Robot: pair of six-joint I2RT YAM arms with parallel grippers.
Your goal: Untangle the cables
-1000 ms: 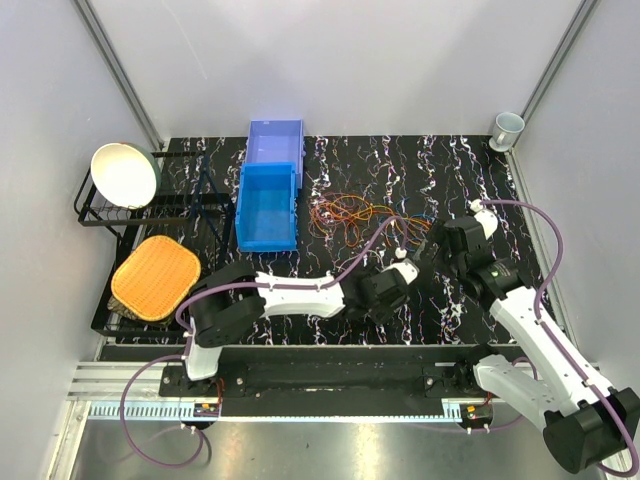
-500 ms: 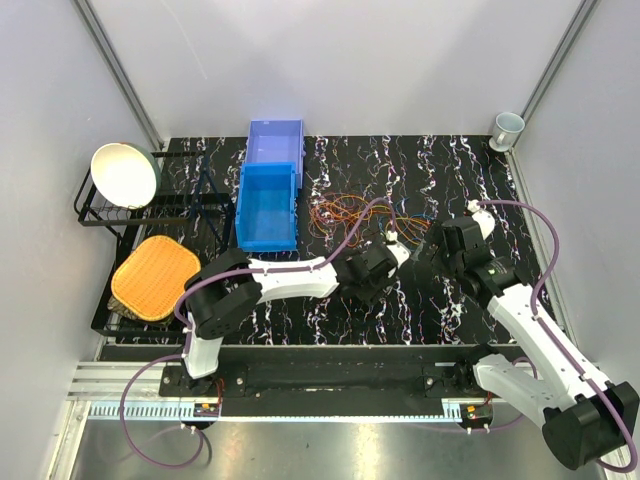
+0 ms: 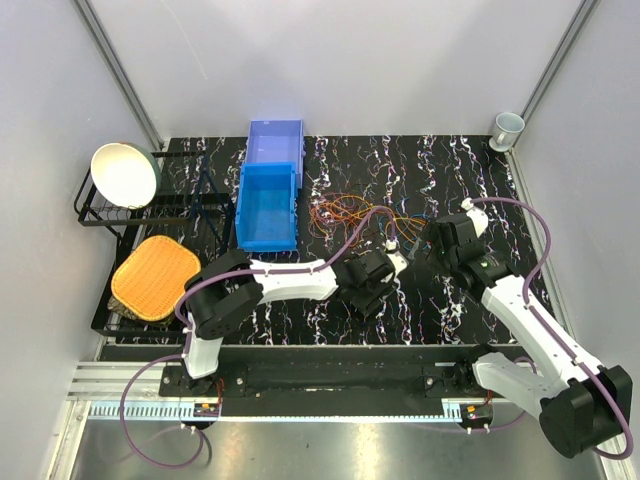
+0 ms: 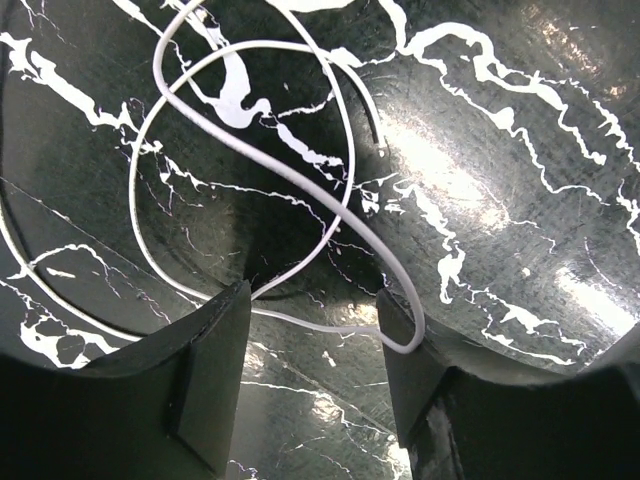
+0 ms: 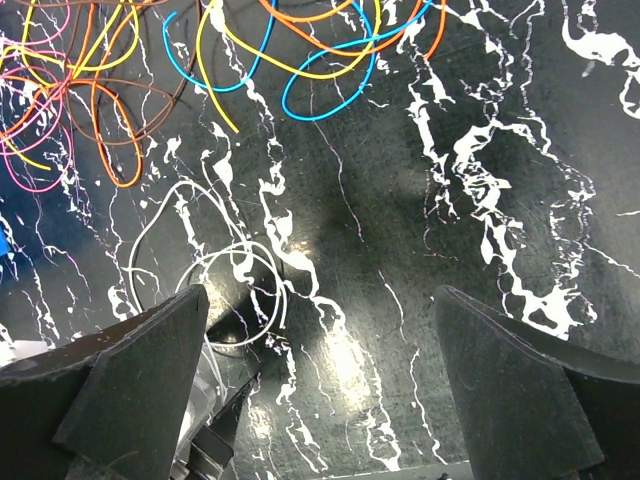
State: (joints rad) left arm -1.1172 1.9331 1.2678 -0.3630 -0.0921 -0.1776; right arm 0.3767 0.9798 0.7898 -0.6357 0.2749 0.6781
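The cables lie in a loose tangle of orange, yellow, blue, red and brown loops on the black marble table, right of the blue bin; in the right wrist view the cables fill the top left. A separate thin white cable coils just in front of them. My left gripper is down at the table over it. Its jaws stand partly open, and the white strand crosses the gap and hooks round the right finger. My right gripper hovers wide open beside the white cable, holding nothing.
A blue bin and a lavender bin stand left of the tangle. A black rack with a white bowl and an orange woven pad sit at the far left. A cup is in the back right corner.
My left gripper has shifted slightly and its jaws have narrowed around the white strand. The right gripper has crept slightly left, still wide open.
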